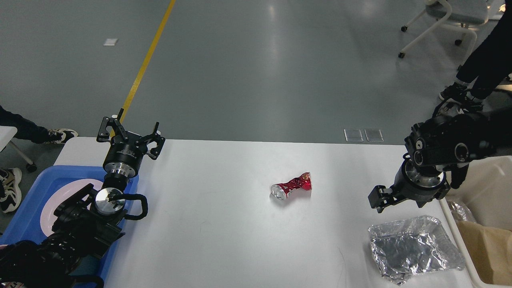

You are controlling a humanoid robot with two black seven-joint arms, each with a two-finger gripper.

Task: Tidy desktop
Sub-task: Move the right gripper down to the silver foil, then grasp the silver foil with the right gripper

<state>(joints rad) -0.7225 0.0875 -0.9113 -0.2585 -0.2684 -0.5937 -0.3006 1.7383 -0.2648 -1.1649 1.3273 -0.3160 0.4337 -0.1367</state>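
Spanning most of the lower view, the desktop (224, 240) is a smooth white surface with rounded far corners. A crushed red can (291, 187) lies on its side near the middle, its open silver end turned toward the near left. A crumpled foil tray (414, 248) sits at the near right, well apart from the can. Just beyond the right edge stands a beige bin (486, 224) with brown paper inside. At the left edge rests a blue tray (30, 208) carrying a pink plate (60, 200).

The left gripper (131, 133) is raised over the far left corner, beside the blue tray, its two fingers spread wide and holding nothing. The right gripper (380, 199) hangs low over the right side, just beyond the foil tray and well right of the can; its fingers are spread wide.
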